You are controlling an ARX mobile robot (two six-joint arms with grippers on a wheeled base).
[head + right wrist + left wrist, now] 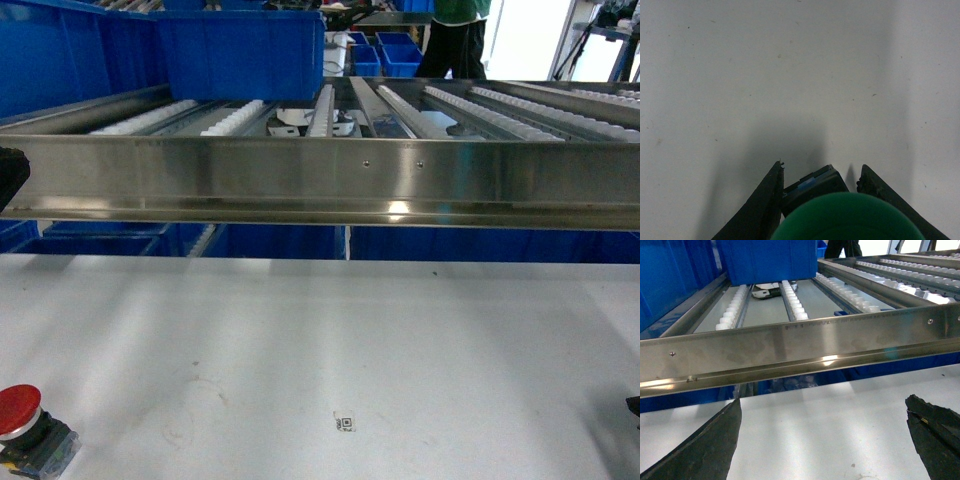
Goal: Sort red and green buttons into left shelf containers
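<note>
Between the right gripper's point(820, 175) dark jaws sits a green button point(845, 217), its smooth domed cap facing the wrist camera, its boxy base beyond, gripped above the matte white surface point(400, 340). Left gripper point(822, 440): jaws spread wide, holding nothing. At the surface's near-left corner a red button point(25, 420) lies on its side, glossy cap to the left. Beyond, a steel roller shelf point(320, 180) carries a big blue bin point(240, 50); its contents are hidden.

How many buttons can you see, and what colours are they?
Red buttons: 1, the red button on the white table.
Green buttons: 1, the green button between the right pincer's fingers.
Total: 2
</note>
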